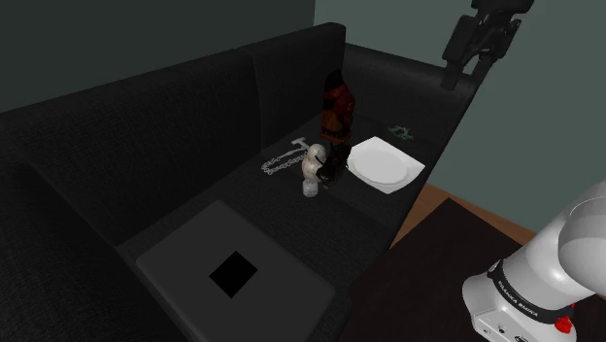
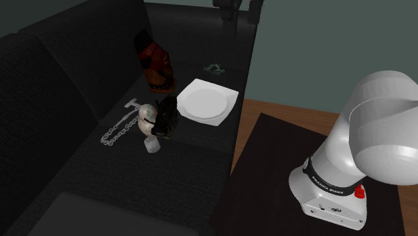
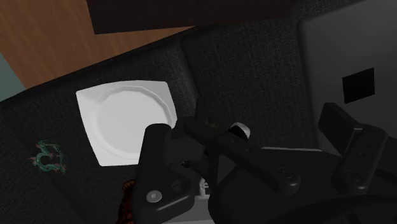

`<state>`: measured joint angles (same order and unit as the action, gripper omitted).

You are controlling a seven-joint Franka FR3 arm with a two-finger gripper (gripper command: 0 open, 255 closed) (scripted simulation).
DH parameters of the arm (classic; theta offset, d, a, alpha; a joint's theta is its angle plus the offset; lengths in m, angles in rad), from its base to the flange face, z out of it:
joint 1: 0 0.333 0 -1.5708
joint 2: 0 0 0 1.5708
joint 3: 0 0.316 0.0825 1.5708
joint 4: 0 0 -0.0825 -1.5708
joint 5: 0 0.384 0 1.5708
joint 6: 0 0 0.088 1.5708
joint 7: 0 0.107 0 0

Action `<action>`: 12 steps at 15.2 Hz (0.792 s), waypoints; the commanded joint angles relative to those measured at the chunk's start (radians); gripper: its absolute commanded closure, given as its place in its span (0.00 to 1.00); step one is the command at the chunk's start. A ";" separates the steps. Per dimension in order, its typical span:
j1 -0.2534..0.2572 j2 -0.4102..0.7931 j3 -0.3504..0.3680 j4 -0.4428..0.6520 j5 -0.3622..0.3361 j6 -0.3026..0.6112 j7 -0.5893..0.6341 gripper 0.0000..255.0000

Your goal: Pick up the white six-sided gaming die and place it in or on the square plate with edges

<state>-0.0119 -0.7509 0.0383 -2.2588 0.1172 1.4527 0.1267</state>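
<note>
Claw (image 1: 466, 70) open and empty, high at the shoulder view's upper right; die (image 1: 311, 189) sits on the dark couch seat (image 1: 282, 228) well down-left of me, near the square plate's (image 1: 387, 165) lower-left corner.

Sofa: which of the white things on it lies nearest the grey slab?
The die, the small cube beside the pale round figure, on the side toward the slab. The plate and the chain lie farther from it.
</note>
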 commanded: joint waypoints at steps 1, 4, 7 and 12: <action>0.000 0.000 0.000 0.000 0.000 0.000 0.000 0.00; -0.001 0.033 0.030 -0.066 0.011 0.107 0.029 0.00; -0.003 0.080 0.059 -0.119 0.021 0.216 0.057 0.00; -0.006 0.190 0.108 -0.180 0.031 0.400 0.107 0.00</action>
<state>-0.0175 -0.5866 0.1364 -2.4308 0.1467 1.8139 0.2223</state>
